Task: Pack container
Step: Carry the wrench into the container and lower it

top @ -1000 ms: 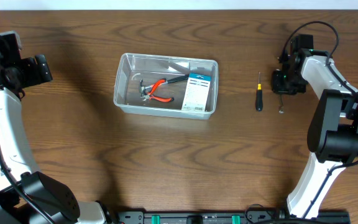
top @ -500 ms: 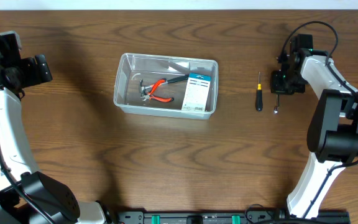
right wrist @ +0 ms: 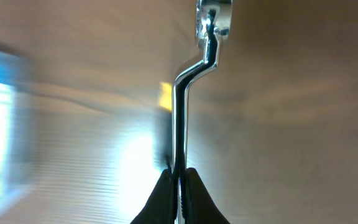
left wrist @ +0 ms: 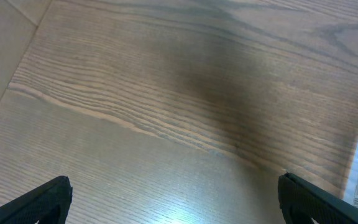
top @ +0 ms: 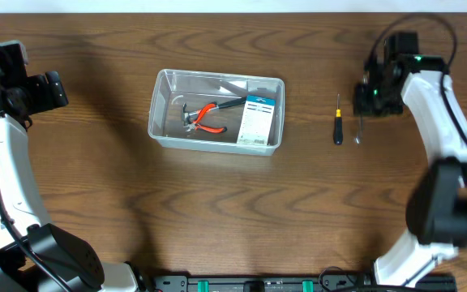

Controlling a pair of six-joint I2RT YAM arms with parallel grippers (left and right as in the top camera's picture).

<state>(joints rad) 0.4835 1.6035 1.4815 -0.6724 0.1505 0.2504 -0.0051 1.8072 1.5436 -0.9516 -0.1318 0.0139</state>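
- Right gripper (right wrist: 178, 186), clenched on a metal wrench (right wrist: 179, 118), has swung toward nine o'clock, beside the screwdriver (top: 338, 128).
- Drop into the container (top: 157, 113) likely next; left gripper (left wrist: 176, 202) spread wide.

container (top: 217, 145) clear | pliers (top: 208, 113) orange | box (top: 258, 120) white-blue | table (top: 233, 211) brown woodgrain | wrench (right wrist: 180, 112) chrome

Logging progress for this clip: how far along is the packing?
Done: orange pliers and a white-and-blue box lie in the container. In hand: right tool shut on a chrome wrench, away from the container. Left: that wrench and the screwdriver on the table. The left tool is open, holding nothing.
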